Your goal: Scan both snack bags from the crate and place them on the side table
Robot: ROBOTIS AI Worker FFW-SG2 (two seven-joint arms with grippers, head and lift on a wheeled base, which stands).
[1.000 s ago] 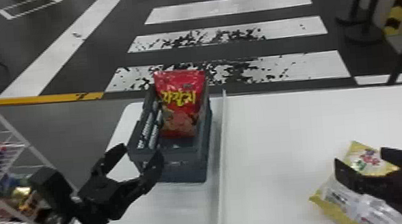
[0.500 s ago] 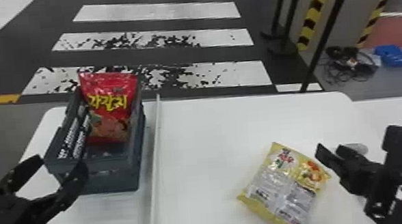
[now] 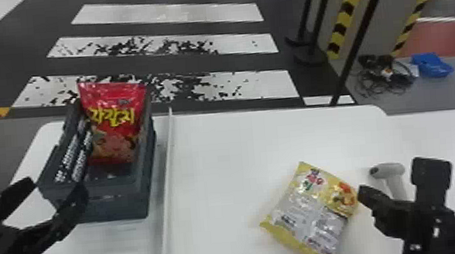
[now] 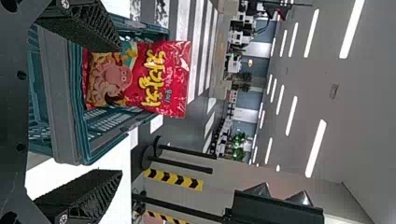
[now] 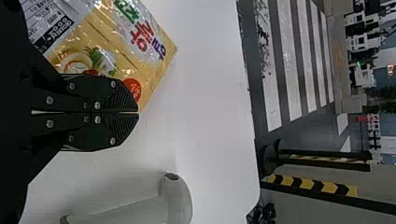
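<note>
Right gripper [image 3: 366, 194] has come down by the yellow bag [image 3: 313, 211], jaws clenched; left gripper's [image 3: 56, 186] jaws gape; red bag [image 3: 116, 123] stands lengthwise upright.

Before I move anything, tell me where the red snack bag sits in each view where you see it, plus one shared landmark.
Head view: the red bag stands in the crate, on the robot's left.
Left wrist view: the red bag rises from the crate, past the left gripper.
Shared landmark: white crosswalk stripes beyond it.

Bag [image 3: 116, 125] in crate [image 3: 116, 205], scanner [image 3: 394, 173] right
</note>
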